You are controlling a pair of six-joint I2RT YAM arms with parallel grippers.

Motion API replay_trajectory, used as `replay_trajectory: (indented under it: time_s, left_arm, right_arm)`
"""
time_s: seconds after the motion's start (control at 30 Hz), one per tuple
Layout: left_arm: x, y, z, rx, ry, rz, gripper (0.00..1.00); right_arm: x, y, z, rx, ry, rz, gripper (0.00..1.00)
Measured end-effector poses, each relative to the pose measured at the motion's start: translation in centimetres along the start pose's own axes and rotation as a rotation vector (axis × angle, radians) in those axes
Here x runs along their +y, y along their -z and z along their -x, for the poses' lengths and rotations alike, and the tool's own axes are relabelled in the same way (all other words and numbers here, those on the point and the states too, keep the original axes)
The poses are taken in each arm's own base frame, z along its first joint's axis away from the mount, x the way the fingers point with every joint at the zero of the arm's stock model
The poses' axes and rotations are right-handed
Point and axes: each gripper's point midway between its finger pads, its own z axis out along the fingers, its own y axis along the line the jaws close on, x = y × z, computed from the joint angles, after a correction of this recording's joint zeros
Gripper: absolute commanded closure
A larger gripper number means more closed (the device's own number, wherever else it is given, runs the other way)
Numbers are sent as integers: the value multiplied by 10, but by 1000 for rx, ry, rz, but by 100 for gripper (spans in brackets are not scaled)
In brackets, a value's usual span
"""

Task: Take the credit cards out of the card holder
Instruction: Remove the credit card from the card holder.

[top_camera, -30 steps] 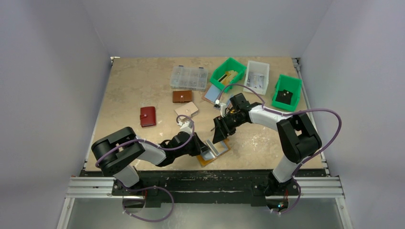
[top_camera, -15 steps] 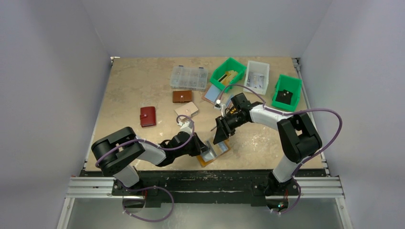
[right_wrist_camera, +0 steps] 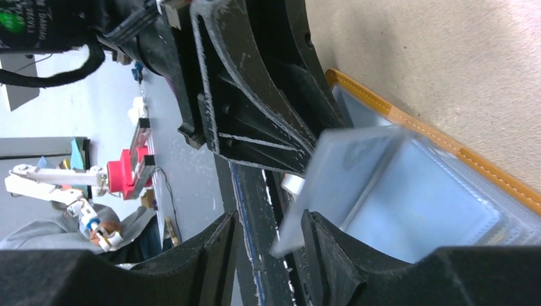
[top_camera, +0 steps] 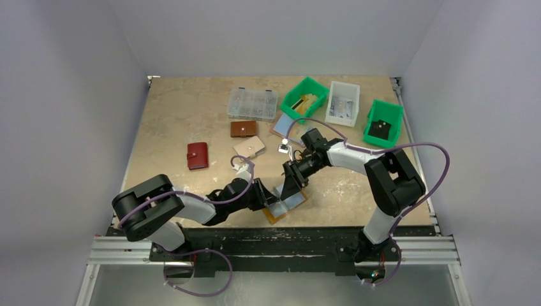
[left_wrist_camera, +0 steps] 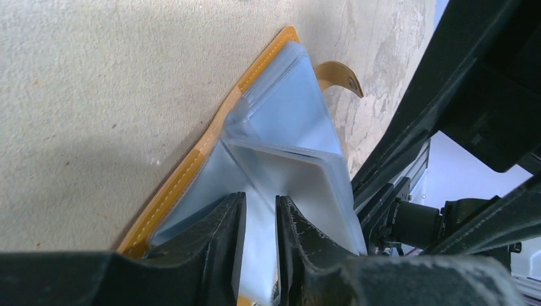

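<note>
Legible text: none that I can make out. In the right wrist view, the green print (right_wrist_camera: 16, 22) on a black part at the upper left is too blurred to read.

Card holder (top_camera: 292, 203) on the table (top_camera: 178, 115), near edge; left hand (top_camera: 270, 199) on its left, right hand (top_camera: 286, 190) behind.

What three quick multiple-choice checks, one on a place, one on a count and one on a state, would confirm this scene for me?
1. Where is the card holder? A) at the table's near edge B) far left corner C) far right corner
2. How many green bins? A) one B) two C) three
3. The card holder is: A) snapped shut B) open, slots showing C) standing on edge

1 A: it lies by the tabletop's front edge.
2 B: one sits on each side of the white bin.
3 B: both wrist views show spread sleeves.
</note>
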Motion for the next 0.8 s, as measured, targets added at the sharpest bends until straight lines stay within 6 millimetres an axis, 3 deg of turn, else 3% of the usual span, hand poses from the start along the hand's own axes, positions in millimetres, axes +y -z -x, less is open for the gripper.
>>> replay_trajectory:
  time_s: [0.13,0.3,0.47,0.67,0.8]
  left_arm:
    - [-1,7,0,-7,17,-13,71]
    - [-5,15,3,-24,30,-42,63]
    - [-4,22,4,-39,48,-52,62]
    - [-5,23,6,-49,50,-56,62]
    - [-6,22,6,-52,50,-63,62]
  right_arm:
    - [0,-3,-3,15,-11,6,51]
    - [0,-5,-5,23,-12,7,55]
    - [-6,-5,-6,26,-11,-27,58]
    - [-9,-9,-9,45,2,-58,46]
    - [-5,-14,-12,66,22,-53,45]
